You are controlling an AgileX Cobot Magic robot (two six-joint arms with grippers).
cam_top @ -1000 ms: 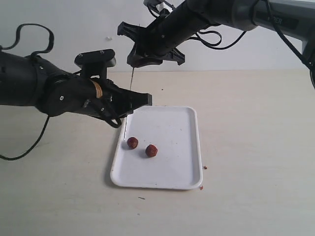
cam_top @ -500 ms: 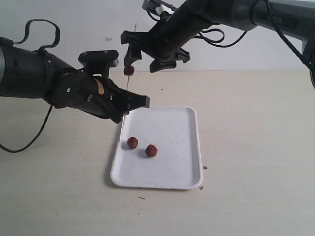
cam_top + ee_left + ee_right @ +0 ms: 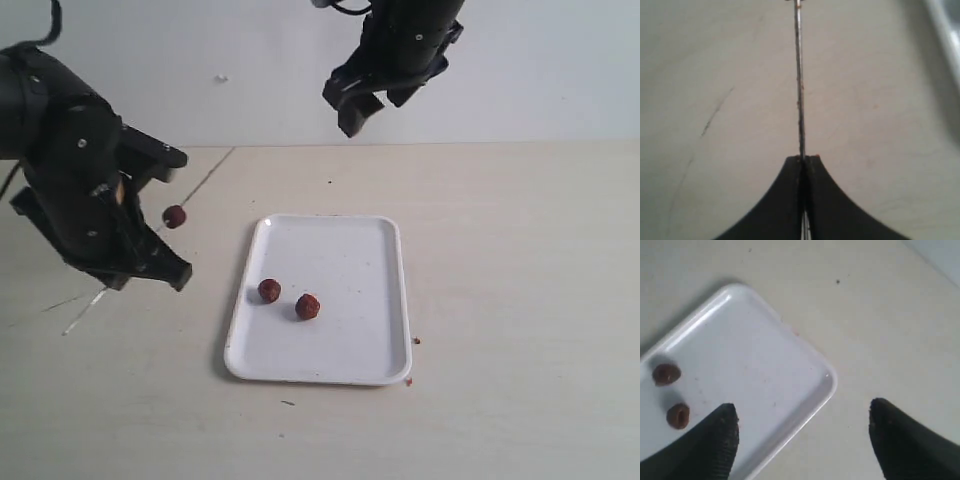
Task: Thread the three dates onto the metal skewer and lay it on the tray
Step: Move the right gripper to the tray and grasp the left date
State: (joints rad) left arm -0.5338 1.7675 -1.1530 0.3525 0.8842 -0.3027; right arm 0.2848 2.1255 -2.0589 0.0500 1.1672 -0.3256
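A beige table stands before a white wall. The left gripper, jaws clamped on the metal skewer, holds it over the table beside the tray, with the first date threaded. The second date and third date lie on the tray, one near its left edge, the other near its middle. The right gripper hangs above, jaws apart. The step in hand is probably threading the second date, so the next move calls for the right gripper to descend and grasp it.

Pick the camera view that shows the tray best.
The exterior view: the whole tray shows, all four corners, with two dates on it. The right wrist view crops it at the frame edge; the left wrist view catches only what looks like a blurred rim.
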